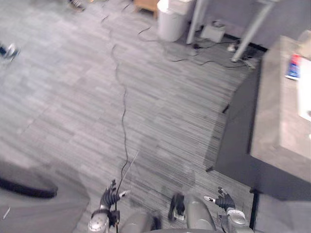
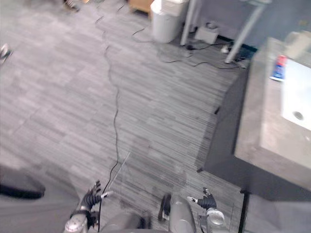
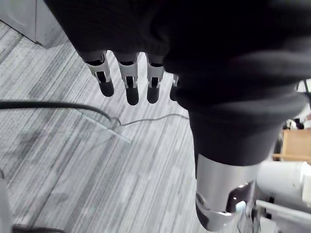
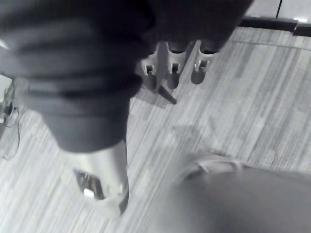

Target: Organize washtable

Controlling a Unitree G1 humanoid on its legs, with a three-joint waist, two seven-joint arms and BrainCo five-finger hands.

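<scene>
The washtable (image 1: 279, 116) is a grey counter on a dark base at the right edge, with a white sink (image 2: 297, 97) set into it. A small blue and red item (image 2: 278, 67) lies on the counter at its far end. Both hands hang low near the floor, well short of the counter. My left hand (image 1: 110, 195) shows at the bottom left, its fingers (image 3: 127, 83) relaxed and holding nothing. At the bottom right is my right hand (image 1: 224, 200), with its fingers (image 4: 171, 73) loose and empty too.
Grey carpet tiles cover the floor, and a thin black cable (image 1: 124, 109) runs across them. A white bin (image 1: 172, 19), slanted metal table legs (image 1: 253, 29) and a tangle of cords stand at the far side. A dark rounded object (image 1: 24, 187) lies at the lower left.
</scene>
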